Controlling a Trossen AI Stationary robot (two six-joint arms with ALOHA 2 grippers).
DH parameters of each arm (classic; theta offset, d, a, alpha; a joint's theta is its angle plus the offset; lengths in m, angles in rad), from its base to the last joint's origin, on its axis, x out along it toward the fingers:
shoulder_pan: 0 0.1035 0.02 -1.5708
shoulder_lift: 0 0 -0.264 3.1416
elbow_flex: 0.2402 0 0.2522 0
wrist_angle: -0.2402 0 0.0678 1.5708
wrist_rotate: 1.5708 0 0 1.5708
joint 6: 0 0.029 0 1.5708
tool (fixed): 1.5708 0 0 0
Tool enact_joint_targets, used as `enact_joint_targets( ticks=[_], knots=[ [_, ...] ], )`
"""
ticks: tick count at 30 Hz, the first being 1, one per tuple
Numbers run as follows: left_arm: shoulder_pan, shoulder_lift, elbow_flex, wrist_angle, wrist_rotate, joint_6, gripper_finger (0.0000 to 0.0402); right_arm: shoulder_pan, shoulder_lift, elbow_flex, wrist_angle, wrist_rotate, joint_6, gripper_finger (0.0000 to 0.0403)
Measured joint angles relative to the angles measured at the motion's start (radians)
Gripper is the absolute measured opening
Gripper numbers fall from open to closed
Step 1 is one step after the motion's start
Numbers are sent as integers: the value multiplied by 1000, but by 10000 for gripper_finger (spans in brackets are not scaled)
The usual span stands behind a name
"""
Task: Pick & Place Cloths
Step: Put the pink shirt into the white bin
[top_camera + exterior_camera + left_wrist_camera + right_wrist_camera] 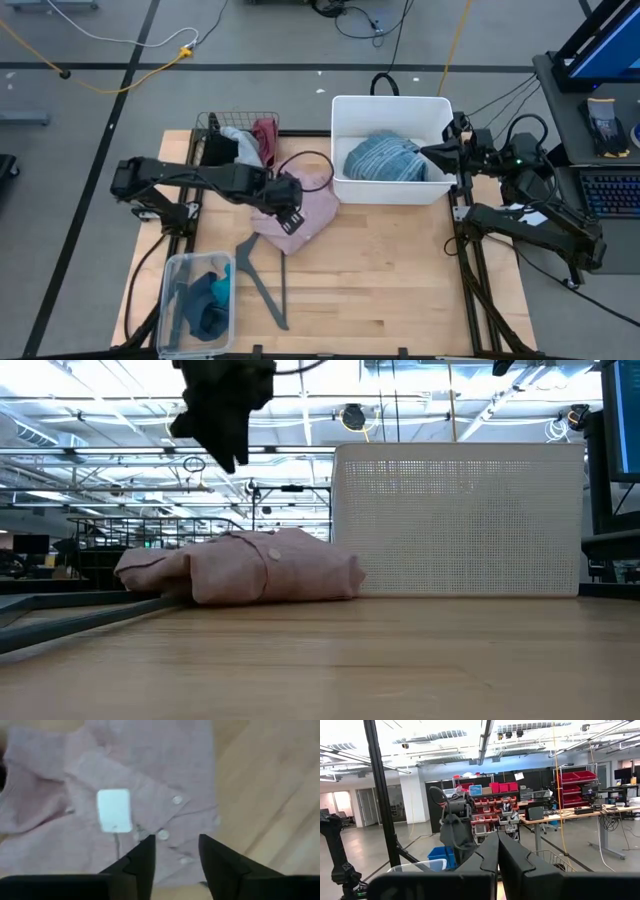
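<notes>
Pink shirt (297,212) lies crumpled on the wooden table (400,270), left of centre, just in front of the white bin's (392,108) near left corner. Its white tag (114,810) and a few buttons face up under the wrist camera. From table height the shirt (245,568) sits as a low heap, resting flat, nothing gripping it.

Left gripper (290,214) hangs directly above the shirt, lifted clear of it in the low view (222,422). Its fingers (145,862) stand a narrow gap apart with nothing between them.

Blue striped cloth (385,158) is bundled inside the white bin. More garments, grey and maroon (262,138) among them, are heaped in a wire basket (215,122) at the table's far left. Small teal piece (208,300) lies in a clear plastic tub (172,285) at the near left corner. Grey hanger (265,285) lies flat on the table, between the tub and the shirt.

Right gripper (430,154) waits at the bin's right rim, fingers (517,862) pressed together, holding nothing.
</notes>
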State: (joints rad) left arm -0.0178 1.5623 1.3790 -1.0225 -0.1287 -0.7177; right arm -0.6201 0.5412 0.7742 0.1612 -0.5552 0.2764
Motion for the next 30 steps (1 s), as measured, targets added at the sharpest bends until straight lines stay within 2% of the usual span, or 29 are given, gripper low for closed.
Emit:
enact_joint_targets(
  ticks=[4, 10, 21, 30],
  knots=[
    [-50, -1, 2, 79, 3, 29, 182, 0, 0, 0, 0, 1, 0, 0],
    [-80, 29, 2, 89, -11, 54, 239, 0, 0, 0, 0, 2, 0, 0],
    [-77, 189, 2, 85, 1, 78, 340, 0, 0, 0, 0, 0, 2, 0],
    [-37, 342, 2, 90, -32, 134, 369, 0, 0, 0, 0, 0, 3, 0]
  ],
)
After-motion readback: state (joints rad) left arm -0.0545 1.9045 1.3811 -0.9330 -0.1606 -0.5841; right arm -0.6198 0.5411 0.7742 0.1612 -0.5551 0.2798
